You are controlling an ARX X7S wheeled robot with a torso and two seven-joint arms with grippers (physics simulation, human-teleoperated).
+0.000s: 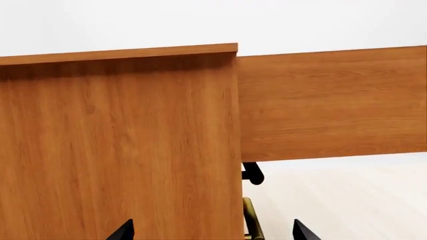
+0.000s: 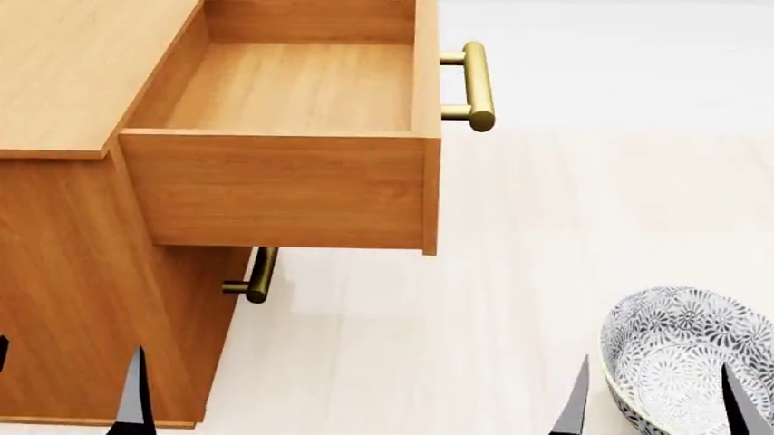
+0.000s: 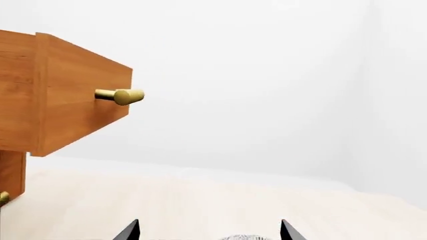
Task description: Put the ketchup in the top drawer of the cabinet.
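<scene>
I am hovering both wide-spread, empty grippers, left (image 2: 72, 399) and right (image 2: 653, 399), since the honey-brown wooden top drawer (image 2: 290, 91) is standing pulled out of the boxy cabinet (image 2: 72, 54), though no ketchup is showing anywhere.

Honey-brown wood-grain cabinet (image 2: 72, 272) and top drawer (image 2: 278, 186) with brass bar handle (image 2: 477, 86); blue-grey floral-patterned bowl (image 2: 677, 349) beside black right gripper (image 2: 653, 403); pale floor (image 2: 545, 227).

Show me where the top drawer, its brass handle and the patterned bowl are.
top drawer (image 2: 290, 86), head view, bare inner floor.
brass handle (image 2: 478, 86), head view, middle of the bar.
patterned bowl (image 2: 677, 349), head view, inner wall.
</scene>
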